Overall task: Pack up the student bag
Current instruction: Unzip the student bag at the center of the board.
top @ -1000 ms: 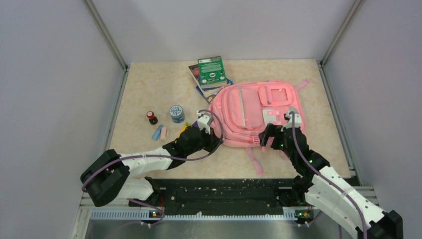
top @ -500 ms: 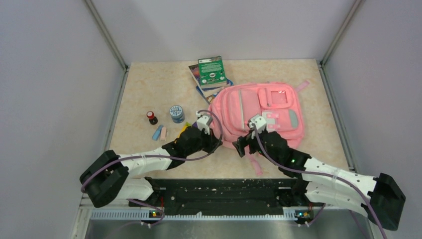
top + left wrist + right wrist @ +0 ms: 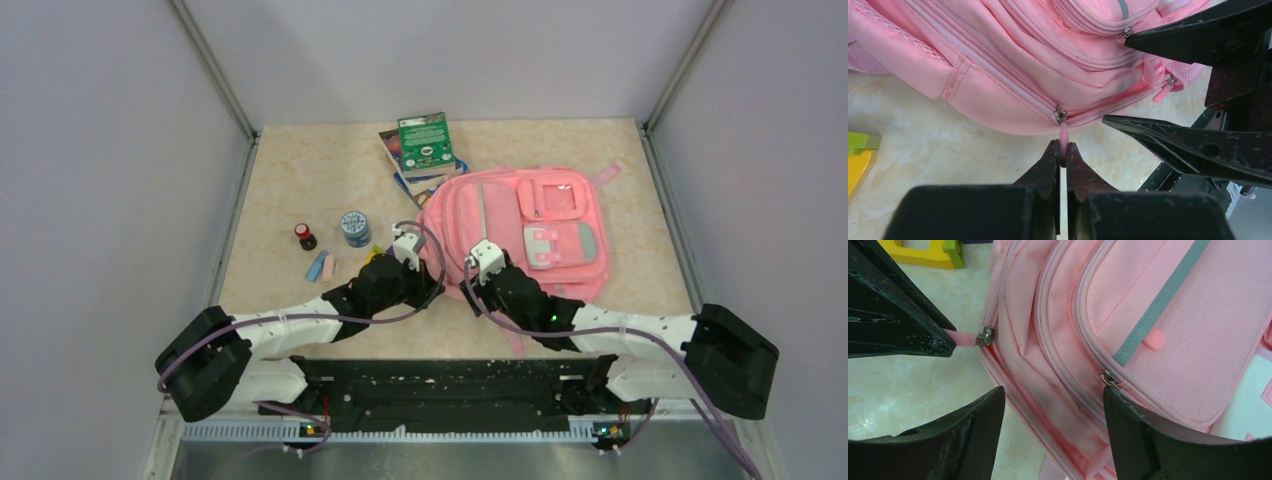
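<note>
The student bag [image 3: 520, 225] lies flat on the table, a large pink backpack with grey strips. My left gripper [image 3: 436, 284] is at its near left corner. In the left wrist view this gripper [image 3: 1063, 152] is shut on the pink zipper pull [image 3: 1063, 135] that hangs from the metal slider [image 3: 1062, 115]. My right gripper [image 3: 472, 288] sits right beside it. Its fingers [image 3: 973, 435] stand apart, open, astride the bag's near edge [image 3: 1048, 390], with the right gripper [image 3: 1053, 410] over the fabric. The pull [image 3: 960, 337] and slider [image 3: 985, 335] show there too.
Stacked books [image 3: 425, 145] lie behind the bag's far left corner. Left of the bag stand a blue-lidded jar [image 3: 355, 228], a small red-capped bottle [image 3: 305, 236], blue and pink sticks [image 3: 322, 266] and a yellow block [image 3: 923, 252]. Walls enclose the table on both sides and behind it.
My right arm has swung left from the bag's near right side to its near left corner beside the left gripper, and its jaws have narrowed somewhat. The left gripper has stayed put.
</note>
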